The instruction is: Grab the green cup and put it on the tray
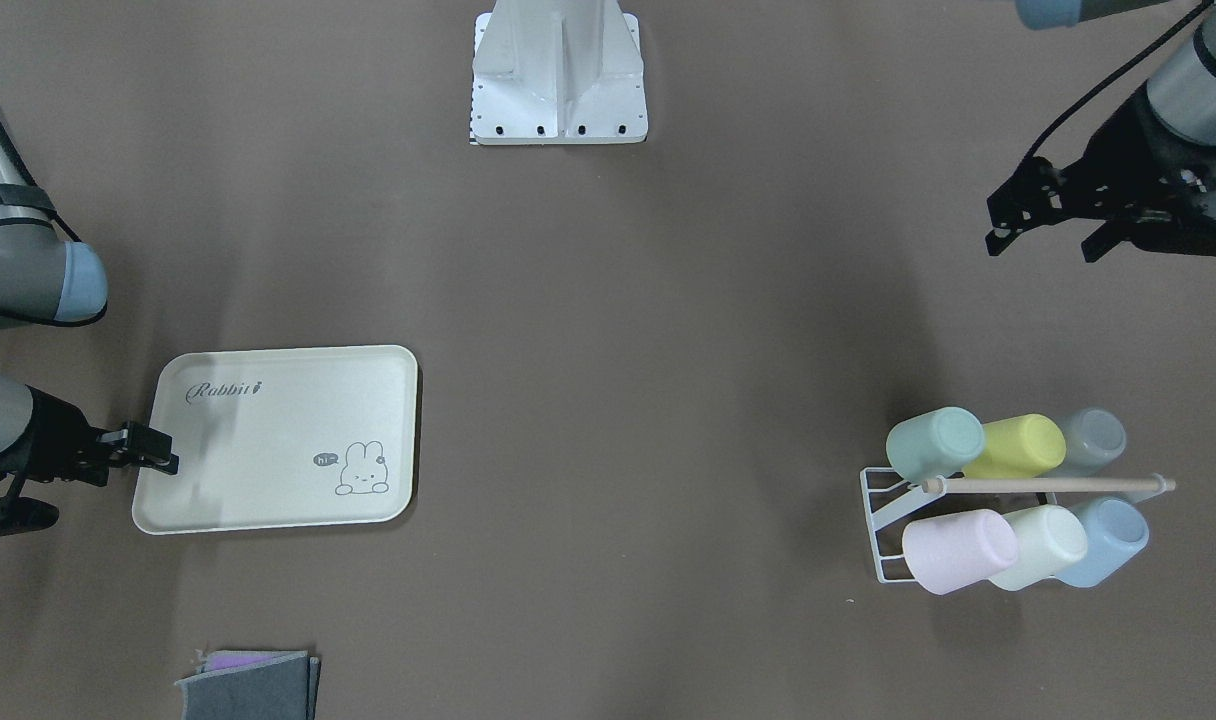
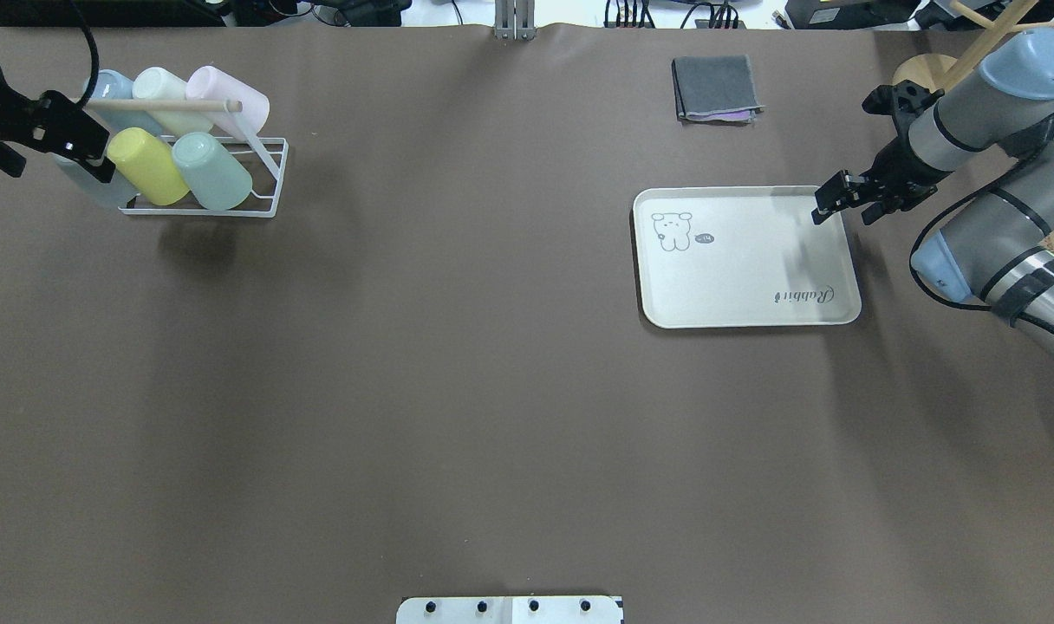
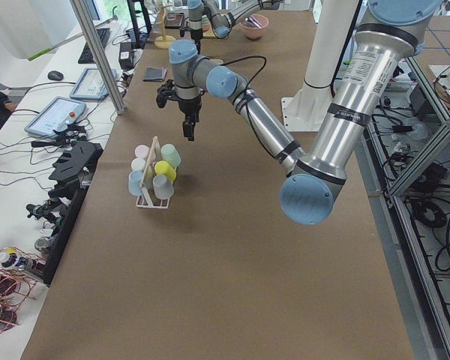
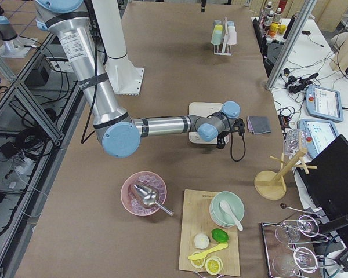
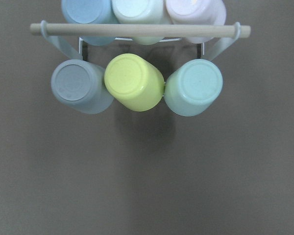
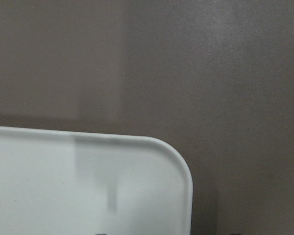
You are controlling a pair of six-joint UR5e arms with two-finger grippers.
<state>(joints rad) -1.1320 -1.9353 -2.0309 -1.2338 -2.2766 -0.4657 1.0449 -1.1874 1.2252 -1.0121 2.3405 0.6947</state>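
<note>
The green cup (image 1: 935, 443) hangs tilted on a white wire rack (image 1: 883, 520), at the end of the lower row beside a yellow-green cup (image 1: 1018, 445). It also shows in the overhead view (image 2: 212, 171) and in the left wrist view (image 5: 193, 87). My left gripper (image 2: 55, 163) is open and empty, above bare table beside the rack, apart from the green cup. The cream tray (image 2: 744, 277) with "Rabbit" script lies flat and holds nothing. My right gripper (image 2: 846, 211) is open and empty over one of the tray's short edges.
The rack also holds grey (image 5: 78, 85), blue, cream-mint (image 1: 1043, 545) and pink (image 1: 958, 550) cups under a wooden bar (image 1: 1048, 485). A folded grey cloth (image 2: 718, 88) lies beyond the tray. The robot base plate (image 1: 558, 110) stands at the table's middle edge.
</note>
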